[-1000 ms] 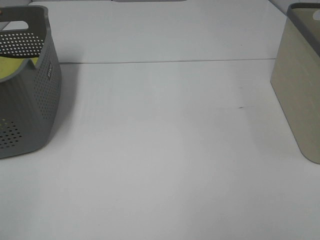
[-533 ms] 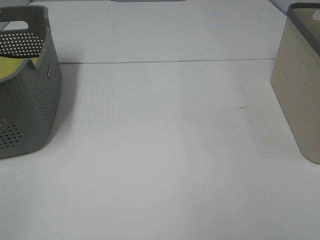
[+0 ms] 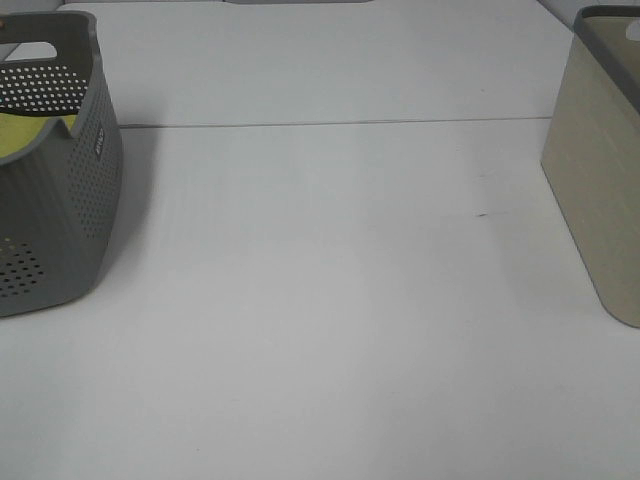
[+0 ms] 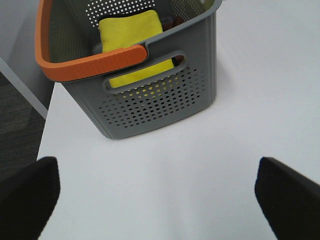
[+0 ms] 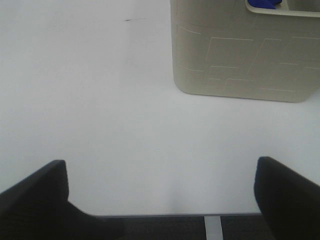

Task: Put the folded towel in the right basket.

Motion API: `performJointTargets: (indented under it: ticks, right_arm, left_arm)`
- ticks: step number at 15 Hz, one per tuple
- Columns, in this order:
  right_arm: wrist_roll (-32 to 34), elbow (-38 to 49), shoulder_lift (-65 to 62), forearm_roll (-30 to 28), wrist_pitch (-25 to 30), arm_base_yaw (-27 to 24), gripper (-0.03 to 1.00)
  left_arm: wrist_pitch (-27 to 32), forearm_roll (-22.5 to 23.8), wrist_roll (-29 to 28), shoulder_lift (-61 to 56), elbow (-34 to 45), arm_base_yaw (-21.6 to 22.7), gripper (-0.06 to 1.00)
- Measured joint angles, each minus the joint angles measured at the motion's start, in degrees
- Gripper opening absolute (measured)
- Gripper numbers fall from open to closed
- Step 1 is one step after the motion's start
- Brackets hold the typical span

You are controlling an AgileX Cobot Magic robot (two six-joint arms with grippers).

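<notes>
Where visible, folded towel (image 5: 263,4) only blue scrap inside right basket (image 5: 240,55), frame-cropped.

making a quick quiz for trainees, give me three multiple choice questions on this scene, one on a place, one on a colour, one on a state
1. Where is the blue towel?
A. on the table between the baskets
B. inside the beige basket
C. in the right hand

2. What colour is the cloth in the grey basket?
A. yellow
B. red
C. white

3. How is the right hand?
A. shut on the towel
B. shut and empty
C. open and empty

Answers:
1 B, blue fabric shows just inside the beige basket's rim in the right wrist view.
2 A, a folded yellow cloth lies inside the grey basket.
3 C, its fingers stand wide apart with only bare table between them.
</notes>
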Motion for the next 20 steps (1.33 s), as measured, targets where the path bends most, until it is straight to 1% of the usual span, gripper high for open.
performJointTargets:
  ticks: [20]
  right_arm:
    - [0.1,0.0,0.0,0.0,-0.1,0.0,0.97]
  left_arm:
    - [0.0,0.0,0.0,0.0,0.0,0.0,0.99]
